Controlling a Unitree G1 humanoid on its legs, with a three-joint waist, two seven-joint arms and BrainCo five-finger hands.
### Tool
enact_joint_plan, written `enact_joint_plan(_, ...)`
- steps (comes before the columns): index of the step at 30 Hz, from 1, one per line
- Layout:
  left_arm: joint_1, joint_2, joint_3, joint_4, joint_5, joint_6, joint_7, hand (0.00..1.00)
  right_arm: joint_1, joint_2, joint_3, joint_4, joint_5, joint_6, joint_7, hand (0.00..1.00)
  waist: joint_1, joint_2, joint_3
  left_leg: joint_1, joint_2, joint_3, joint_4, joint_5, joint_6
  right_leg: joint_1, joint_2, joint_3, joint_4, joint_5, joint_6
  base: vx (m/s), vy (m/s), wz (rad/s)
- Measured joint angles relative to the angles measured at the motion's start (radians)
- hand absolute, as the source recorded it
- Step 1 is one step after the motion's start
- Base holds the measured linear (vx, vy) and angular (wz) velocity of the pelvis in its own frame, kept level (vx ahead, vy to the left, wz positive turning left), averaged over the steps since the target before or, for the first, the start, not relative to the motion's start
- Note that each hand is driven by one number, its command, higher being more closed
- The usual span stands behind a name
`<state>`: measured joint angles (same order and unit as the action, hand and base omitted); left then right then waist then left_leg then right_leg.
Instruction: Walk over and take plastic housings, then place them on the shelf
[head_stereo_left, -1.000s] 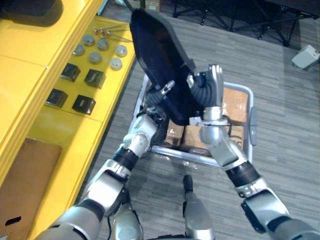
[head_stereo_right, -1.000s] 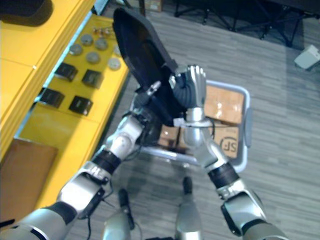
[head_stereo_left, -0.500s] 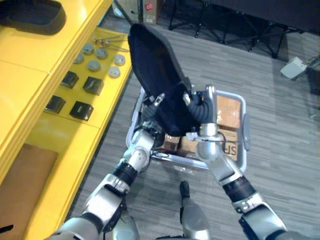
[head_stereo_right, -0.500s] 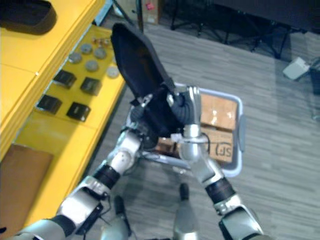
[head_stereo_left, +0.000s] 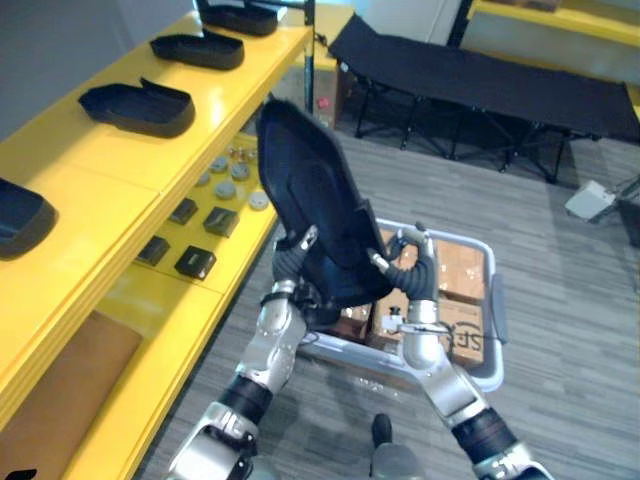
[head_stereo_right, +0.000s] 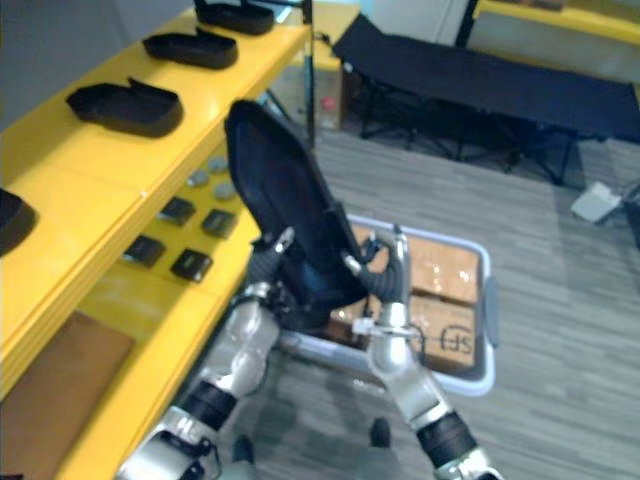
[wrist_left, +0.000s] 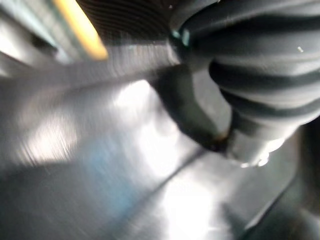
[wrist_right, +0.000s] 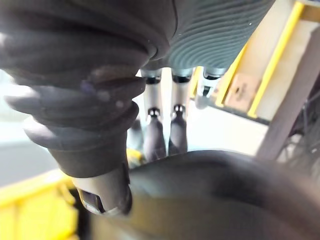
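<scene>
One plastic housing (head_stereo_left: 315, 215) held aloft, four more along the shelf (head_stereo_left: 100, 170).
It stands tilted on edge above a grey crate (head_stereo_left: 497, 312). The left robot hand (head_stereo_left: 288, 262) pinches its lower edge, and the right robot hand (head_stereo_left: 412, 272) opens at the opposite edge. Four shelved housings (head_stereo_left: 137, 108) lie on top, with four small black boxes (head_stereo_left: 195, 263) below.
</scene>
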<state>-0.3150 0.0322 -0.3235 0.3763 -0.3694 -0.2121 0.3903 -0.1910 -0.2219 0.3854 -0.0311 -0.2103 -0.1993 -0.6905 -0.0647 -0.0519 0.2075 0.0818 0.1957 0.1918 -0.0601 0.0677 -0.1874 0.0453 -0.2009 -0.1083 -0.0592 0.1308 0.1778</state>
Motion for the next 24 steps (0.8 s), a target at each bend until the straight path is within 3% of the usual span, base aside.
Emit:
enact_joint_plan(2,0.043,0.003,0.031,0.007,0.099,0.011,0.068,1.0,0.0,0.005,-0.047,-0.065,0.107,-0.027,0.03,0.0,0.0,0.002,-0.002,0.024,0.0,0.006,-0.014,0.007,-0.005,0.014,0.002,0.002,0.0,0.0,0.0,-0.01,0.006,-0.06)
enact_joint_plan(5,0.117,0.027,0.089,0.009,0.212,0.041,0.165,1.0,0.004,-0.001,-0.122,-0.168,0.298,-0.155,0.12,0.0,-0.002,0.008,-0.027,0.024,0.001,0.007,-0.017,0.009,-0.007,0.012,0.003,0.002,-0.002,0.0,0.0,0.0,0.003,-0.01)
enact_joint_plan(7,0.147,0.045,0.126,0.009,0.262,0.042,0.211,1.0,0.017,-0.007,-0.136,-0.21,0.417,-0.233,0.207,0.0,0.0,0.01,-0.037,0.024,0.001,0.007,-0.018,0.009,-0.007,0.014,0.003,0.001,-0.003,0.0,0.0,0.0,0.0,0.0)
enact_joint_plan(9,0.175,0.044,0.183,0.009,0.267,0.039,0.244,1.0,0.053,-0.008,-0.153,-0.254,0.589,-0.289,0.365,0.0,0.004,0.01,-0.045,0.032,0.001,0.006,-0.018,0.009,-0.007,0.021,0.003,0.001,-0.003,-0.001,0.0,0.0,0.0,0.0)
enact_joint_plan(12,0.215,0.044,0.237,0.006,0.249,-0.01,0.238,1.0,0.137,-0.008,-0.233,-0.283,0.71,-0.305,0.494,0.0,0.012,0.007,-0.057,0.04,0.001,0.007,-0.019,0.008,-0.008,0.026,0.003,0.0,-0.003,-0.006,-0.001,0.0,0.0,0.0)
enact_joint_plan(15,0.27,0.041,0.283,-0.041,0.246,-0.077,0.232,1.0,0.278,-0.004,-0.356,-0.282,0.803,-0.294,0.608,0.0,0.013,0.009,-0.069,0.04,0.001,0.009,-0.02,0.001,-0.009,0.023,0.003,0.0,-0.004,-0.018,-0.007,0.0,0.0,0.0)
enact_joint_plan(19,0.362,0.037,0.373,-0.181,0.208,-0.158,0.216,1.0,0.441,0.04,-0.492,-0.218,0.848,-0.267,0.649,0.0,-0.008,0.031,-0.085,0.037,0.003,0.016,-0.02,-0.002,-0.014,0.014,0.003,0.001,-0.004,-0.021,-0.008,0.0,0.01,-0.05)
enact_joint_plan(24,0.492,0.025,0.449,-0.384,0.171,-0.205,0.211,1.0,0.525,0.099,-0.543,-0.076,0.909,-0.231,0.7,0.0,-0.005,0.048,-0.099,0.035,0.003,0.018,-0.019,-0.004,-0.014,0.013,0.004,0.0,-0.009,-0.02,-0.012,0.0,0.004,0.0)
